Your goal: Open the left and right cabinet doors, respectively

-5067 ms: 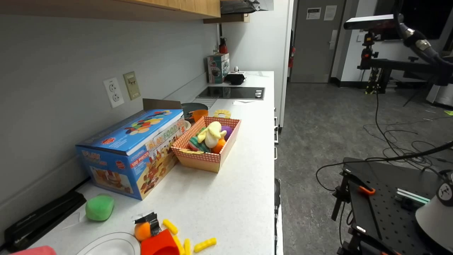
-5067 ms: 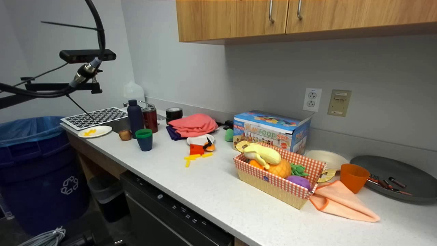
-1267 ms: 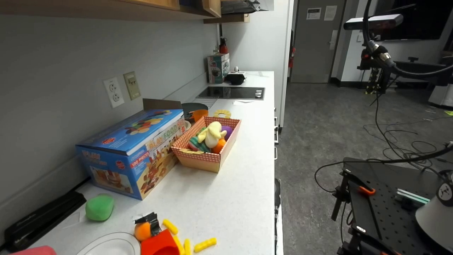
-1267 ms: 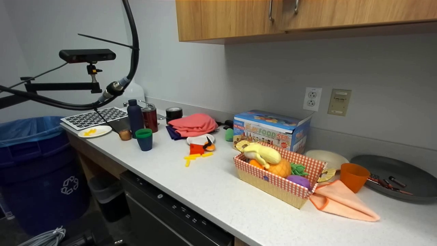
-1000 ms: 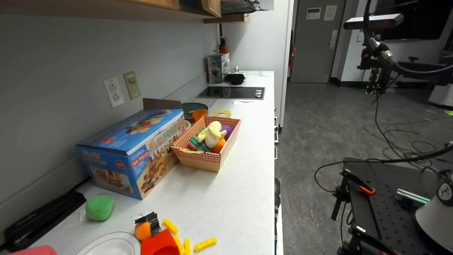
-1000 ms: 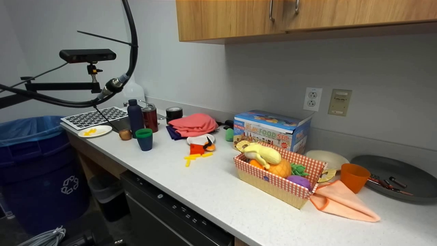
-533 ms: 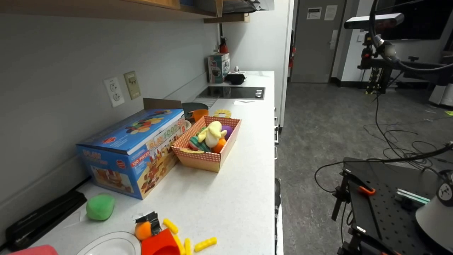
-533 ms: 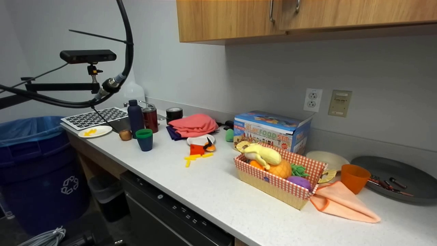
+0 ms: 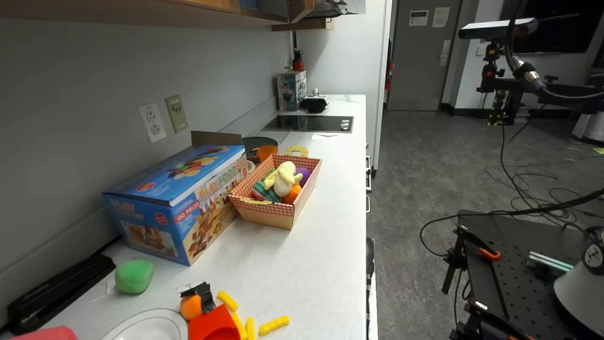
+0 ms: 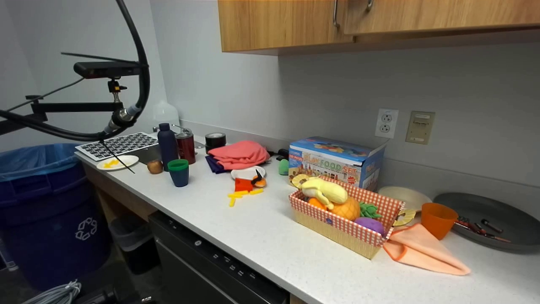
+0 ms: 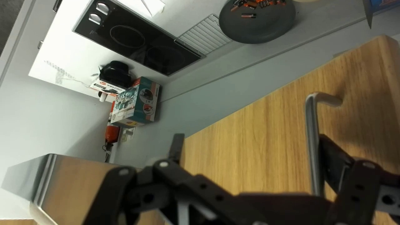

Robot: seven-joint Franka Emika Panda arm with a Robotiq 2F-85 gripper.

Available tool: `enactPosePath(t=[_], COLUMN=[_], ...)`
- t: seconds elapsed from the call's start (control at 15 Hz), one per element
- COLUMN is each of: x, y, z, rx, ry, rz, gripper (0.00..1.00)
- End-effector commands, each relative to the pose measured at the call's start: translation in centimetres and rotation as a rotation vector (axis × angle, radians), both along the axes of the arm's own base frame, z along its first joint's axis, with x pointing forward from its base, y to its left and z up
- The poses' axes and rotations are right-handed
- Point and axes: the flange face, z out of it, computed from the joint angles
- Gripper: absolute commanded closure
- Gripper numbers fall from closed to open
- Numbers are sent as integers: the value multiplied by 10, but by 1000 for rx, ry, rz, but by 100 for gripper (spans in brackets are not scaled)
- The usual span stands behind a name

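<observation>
In an exterior view the left wooden cabinet door (image 10: 278,25) looks shut, with its metal handle (image 10: 335,13). The right door (image 10: 443,17) stands partly open, and its handle (image 10: 369,5) is cut by the frame top. In an exterior view its edge (image 9: 302,8) juts out past the cabinet, with part of the interior (image 9: 248,4) showing. In the wrist view I see the wooden door (image 11: 250,137) and its bar handle (image 11: 312,140). My gripper (image 11: 254,150) is open there, fingers wide apart. The handle lies between them, against or very close to the right finger. Exterior views do not show the gripper.
A metal-edged range hood (image 11: 40,181) is near the gripper's left side. Below are the cooktop (image 11: 137,37), a boxed appliance (image 11: 136,103) and a dark pan (image 11: 257,22). The counter holds a toy food box (image 10: 329,160) and a checkered basket (image 10: 333,232). The arm's cable (image 10: 143,80) hangs at left.
The right door was shut about five seconds ago and has swung outward, further still over the last second. The arm's cable first moved toward the cabinet and has now drawn back from it.
</observation>
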Motion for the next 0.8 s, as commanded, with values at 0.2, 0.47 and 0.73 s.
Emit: enactPosePath(t=[0.2, 0.47, 0.73], x=[-70, -90, -103], y=[-68, -82, -105], z=[4, -4, -8], rx=[-70, -27, 132], ry=[-29, -32, 13], rz=[-131, -123, -36], gripper=[0, 0, 0])
